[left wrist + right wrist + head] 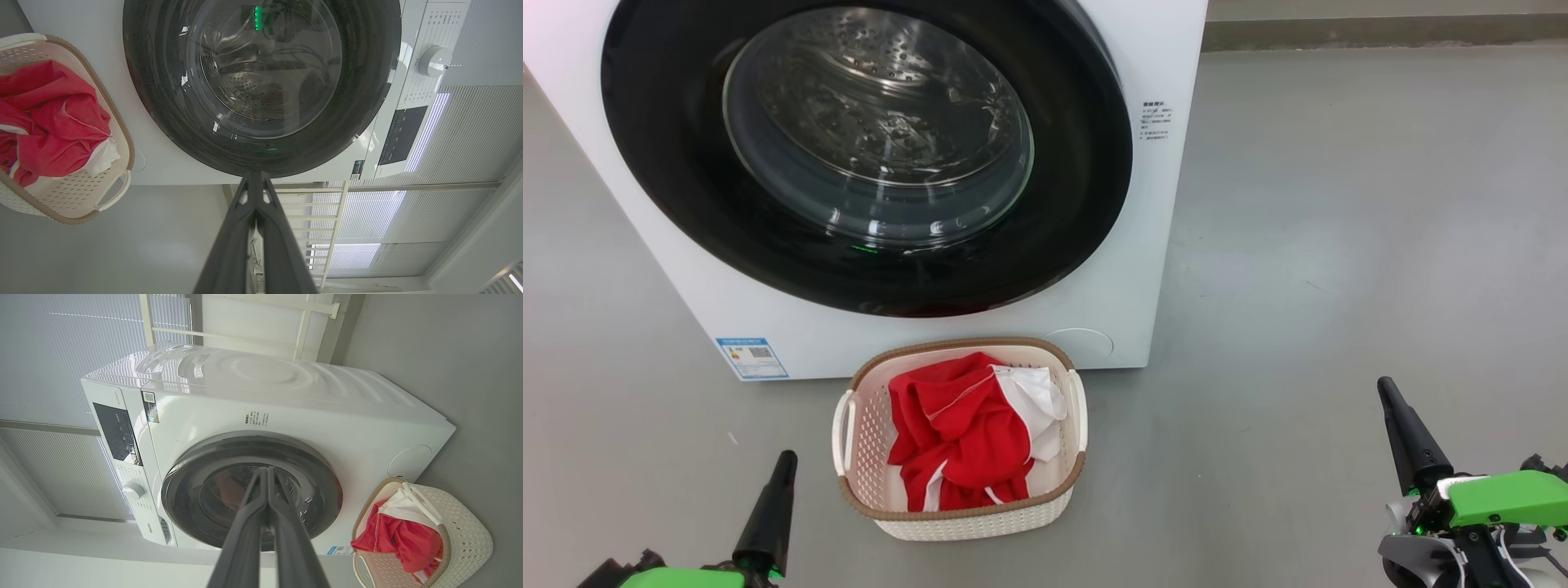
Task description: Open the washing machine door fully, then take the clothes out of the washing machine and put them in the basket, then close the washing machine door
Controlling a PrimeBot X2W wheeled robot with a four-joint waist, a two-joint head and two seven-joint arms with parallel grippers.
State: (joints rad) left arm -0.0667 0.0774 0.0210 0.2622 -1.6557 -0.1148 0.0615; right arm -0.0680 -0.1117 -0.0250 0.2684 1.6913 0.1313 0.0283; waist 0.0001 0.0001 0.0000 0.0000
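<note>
1. The left gripper (pixel 787 457) is clenched with nothing between its fingers. Its two dark fingers lie pressed together in the left wrist view (pixel 254 175).
2. The right gripper (pixel 1385 385) is likewise clamped shut and carries nothing. Its fingers meet along their length in the right wrist view (pixel 264 470).
3. The washing machine door (pixel 874 139) stands ahead of both fingertips, well apart from them. It looks flush against the front of the washing machine (pixel 1152 245), so I judge it closed. Whether the latch has caught, I cannot tell.
4. The steel drum (pixel 866 90), seen through the glass, looks bare of fabric, so the unloading appears done.
5. The red clothes (pixel 956 433) lie heaped inside the basket (pixel 980 527). It sits on the floor between the two grippers, nearer the left one, just in front of the machine.
6. Judged against the task, opening, emptying and closing all look finished, and neither gripper is touching anything. At most a check that the door is properly shut seems left.
</note>
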